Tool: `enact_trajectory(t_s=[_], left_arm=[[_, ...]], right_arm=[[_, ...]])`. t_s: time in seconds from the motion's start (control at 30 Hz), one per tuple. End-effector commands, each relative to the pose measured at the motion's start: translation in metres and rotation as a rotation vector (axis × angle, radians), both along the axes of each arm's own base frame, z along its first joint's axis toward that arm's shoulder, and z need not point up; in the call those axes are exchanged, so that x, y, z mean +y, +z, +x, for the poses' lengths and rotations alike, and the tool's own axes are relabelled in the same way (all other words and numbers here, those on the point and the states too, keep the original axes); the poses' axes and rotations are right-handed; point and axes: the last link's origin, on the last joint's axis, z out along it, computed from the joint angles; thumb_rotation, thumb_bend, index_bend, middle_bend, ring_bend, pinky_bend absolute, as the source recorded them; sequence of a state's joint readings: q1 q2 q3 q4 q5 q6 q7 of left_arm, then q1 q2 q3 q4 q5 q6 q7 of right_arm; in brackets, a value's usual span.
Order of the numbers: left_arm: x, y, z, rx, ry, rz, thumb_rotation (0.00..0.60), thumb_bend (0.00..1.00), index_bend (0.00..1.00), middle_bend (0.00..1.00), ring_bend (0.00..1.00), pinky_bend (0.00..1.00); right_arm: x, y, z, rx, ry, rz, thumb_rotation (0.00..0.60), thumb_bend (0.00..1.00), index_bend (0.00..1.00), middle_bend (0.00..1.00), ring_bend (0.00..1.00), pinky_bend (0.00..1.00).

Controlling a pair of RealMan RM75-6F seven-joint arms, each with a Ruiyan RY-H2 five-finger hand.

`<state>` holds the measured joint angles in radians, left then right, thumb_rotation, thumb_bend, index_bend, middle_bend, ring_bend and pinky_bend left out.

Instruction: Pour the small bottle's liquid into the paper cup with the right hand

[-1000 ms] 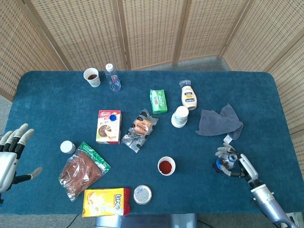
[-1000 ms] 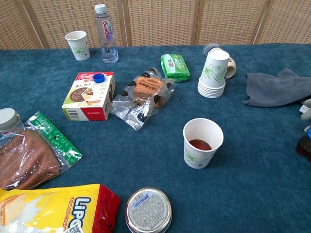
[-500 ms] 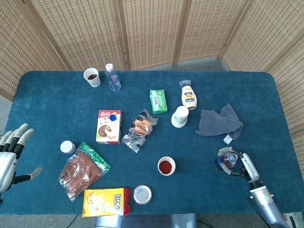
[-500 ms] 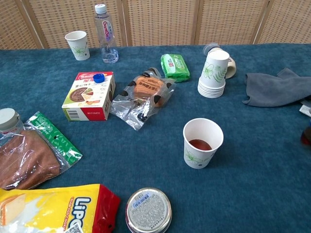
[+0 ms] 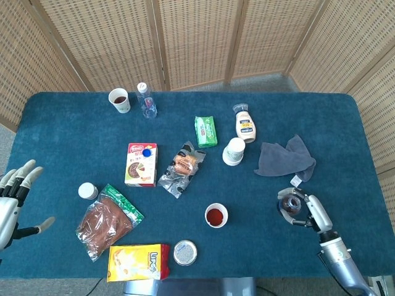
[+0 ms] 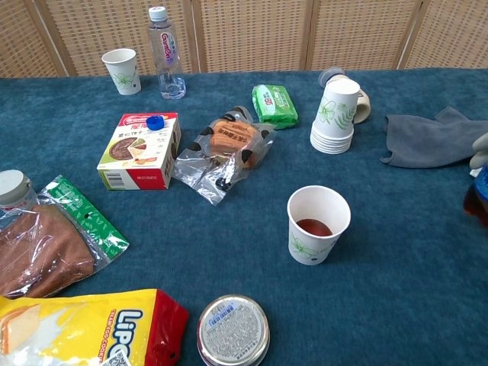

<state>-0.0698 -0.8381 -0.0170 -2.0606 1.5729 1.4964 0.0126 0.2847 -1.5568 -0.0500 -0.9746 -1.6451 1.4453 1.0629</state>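
Note:
A paper cup (image 5: 216, 215) with a little red liquid in it stands near the table's front middle, and also shows as the cup (image 6: 318, 223) in the chest view. Well to its right, my right hand (image 5: 303, 211) grips the small bottle (image 5: 289, 204), which holds dark liquid. The chest view catches only a sliver of the bottle (image 6: 477, 200) at its right edge, with a pale fingertip (image 6: 480, 148) above it. My left hand (image 5: 15, 196) hovers off the table's left edge, fingers spread and holding nothing.
A grey cloth (image 5: 285, 157) lies just behind my right hand. A stack of paper cups (image 5: 234, 151) and a mayonnaise bottle (image 5: 245, 123) stand further back. A snack wrapper (image 5: 181, 167), box (image 5: 141, 164), round tin (image 5: 185, 252) and yellow bag (image 5: 137, 263) lie left of the cup.
My right hand has shifted slightly back and inward with the bottle; in the chest view the bottle now sits higher at the right edge. The left hand has hardly moved.

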Motion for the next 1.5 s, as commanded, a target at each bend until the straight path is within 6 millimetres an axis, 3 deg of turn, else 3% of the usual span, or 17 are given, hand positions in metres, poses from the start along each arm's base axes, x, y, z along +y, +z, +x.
enact_trajectory(t_s=[0.03, 0.57, 1.07, 1.5], left_arm=[[0.0, 0.0, -0.003, -0.003, 0.003, -0.005, 0.6, 0.15, 0.0, 0.0, 0.0, 0.0], [0.002, 0.0, -0.004, -0.006, -0.006, -0.014, 0.6, 0.15, 0.0, 0.0, 0.0, 0.0], [0.003, -0.002, 0.001, -0.024, -0.057, -0.024, 0.6, 0.15, 0.0, 0.0, 0.0, 0.0], [0.001, 0.003, -0.001, -0.042, -0.061, -0.019, 0.6, 0.15, 0.0, 0.0, 0.0, 0.0]], right_arm=[[-0.004, 0.0, 0.004, 0.035, 0.02, 0.007, 0.6, 0.81, 0.39, 0.6, 0.31, 0.86], [-0.007, 0.009, 0.033, 0.139, 0.123, -0.051, 0.6, 0.8, 0.39, 0.6, 0.31, 0.86], [-0.014, -0.003, 0.056, 0.33, 0.262, -0.134, 0.6, 0.81, 0.39, 0.61, 0.31, 0.86], [-0.013, -0.013, 0.076, 0.375, 0.32, -0.176, 0.6, 0.81, 0.38, 0.61, 0.31, 0.86]])
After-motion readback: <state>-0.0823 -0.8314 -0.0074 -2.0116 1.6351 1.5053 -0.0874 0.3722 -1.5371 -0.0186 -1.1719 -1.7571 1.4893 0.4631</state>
